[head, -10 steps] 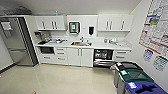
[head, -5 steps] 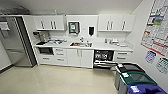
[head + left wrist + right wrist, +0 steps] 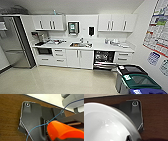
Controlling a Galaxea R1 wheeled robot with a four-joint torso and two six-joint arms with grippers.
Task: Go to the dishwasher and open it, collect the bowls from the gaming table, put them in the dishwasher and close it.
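The dishwasher (image 3: 104,59) is built in under the white counter, right of the middle. Its door (image 3: 103,66) is folded down and the dark inside with wire racks shows. In the left wrist view an orange bowl (image 3: 62,130) hangs close over the robot's dark plate, with my left gripper (image 3: 50,138) shut on its edge. A white bowl (image 3: 105,124) looms large in the right wrist view. My right gripper (image 3: 129,138) is shut on its rim, a dark fingertip lying over the edge.
Waste bins stand at the near right: a black-lidded one (image 3: 130,71) and a green-lidded one (image 3: 143,82). A steel fridge (image 3: 15,42) stands at the left. Posters (image 3: 157,32) cover the right wall. Pale open floor (image 3: 57,80) lies before the counter with its sink (image 3: 80,45).
The whole head view has shifted a little as the robot rolls toward the kitchenette; the bins at the right show nearer. Both bowls stay in the grippers.
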